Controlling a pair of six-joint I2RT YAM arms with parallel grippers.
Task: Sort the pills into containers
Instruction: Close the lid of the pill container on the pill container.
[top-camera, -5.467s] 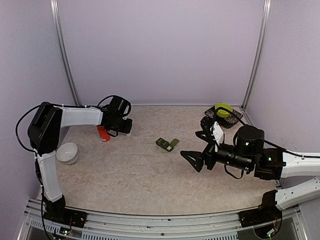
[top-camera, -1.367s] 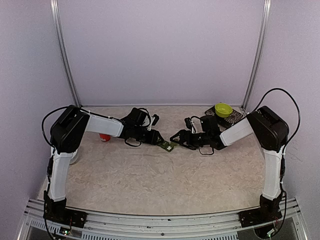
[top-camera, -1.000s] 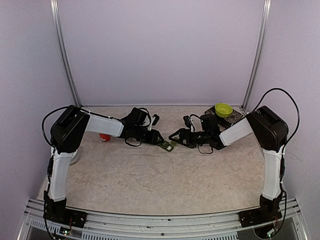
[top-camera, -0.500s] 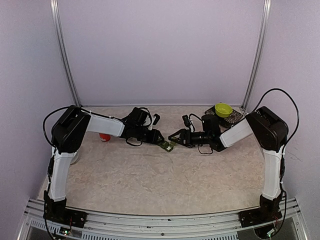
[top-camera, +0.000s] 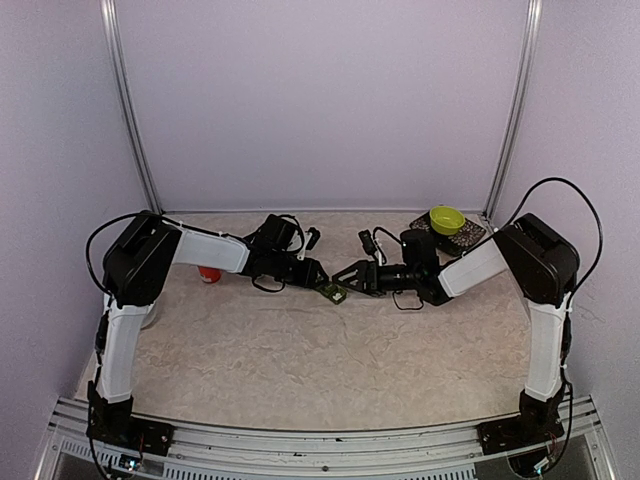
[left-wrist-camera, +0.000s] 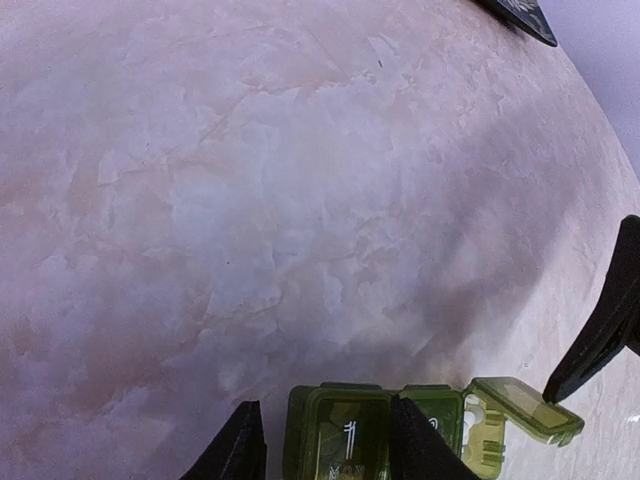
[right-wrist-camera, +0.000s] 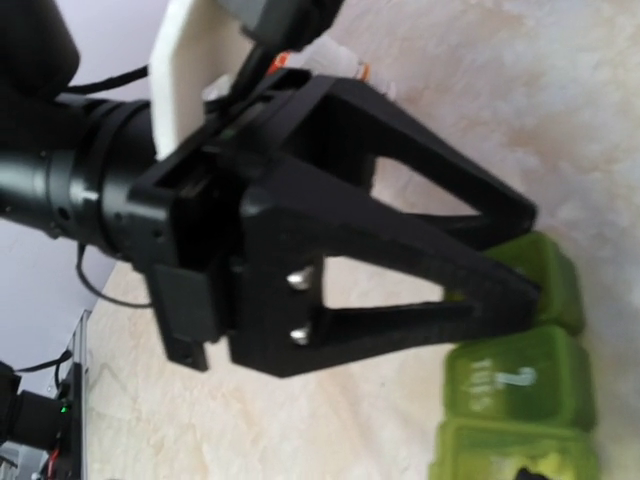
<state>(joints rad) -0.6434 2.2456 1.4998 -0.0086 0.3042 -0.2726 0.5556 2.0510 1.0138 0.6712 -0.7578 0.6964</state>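
The containers (left-wrist-camera: 342, 436) sit between the fingers (left-wrist-camera: 238, 448) of the left claw (left-wrist-camera: 325, 425). It is closed narrowly on the end compartment, the one with a pale "1" on its lid. From above, the left claw (top-camera: 318, 282) and the right claw (top-camera: 343, 273) face each other, with the containers (top-camera: 335, 293) between them on the table (top-camera: 330, 370).

The right claw's jaws stand apart and hold nothing. One black fingertip (left-wrist-camera: 598, 335) touches the outer edge of the raised lid (left-wrist-camera: 525, 410) at the strip's free end.

The strip's long axis runs crosswise to the left claw's fingers, leading out past its right finger toward the right claw. Seen from the right wrist, the gripped compartment (right-wrist-camera: 556, 283) is farthest from that camera. The one marked "2" comes next, and the open one is nearest. What lies inside the open one I cannot tell.

The strip is translucent olive-green plastic: three joined squares with rounded corners. The open lid is tilted up on its hinge. The left claw (right-wrist-camera: 532, 256) has matte black fingers shaped as open triangular frames. The table is matte, with a mottled beige-pink stone pattern. A yellow-green bowl (top-camera: 447, 219) sits well behind the right claw.
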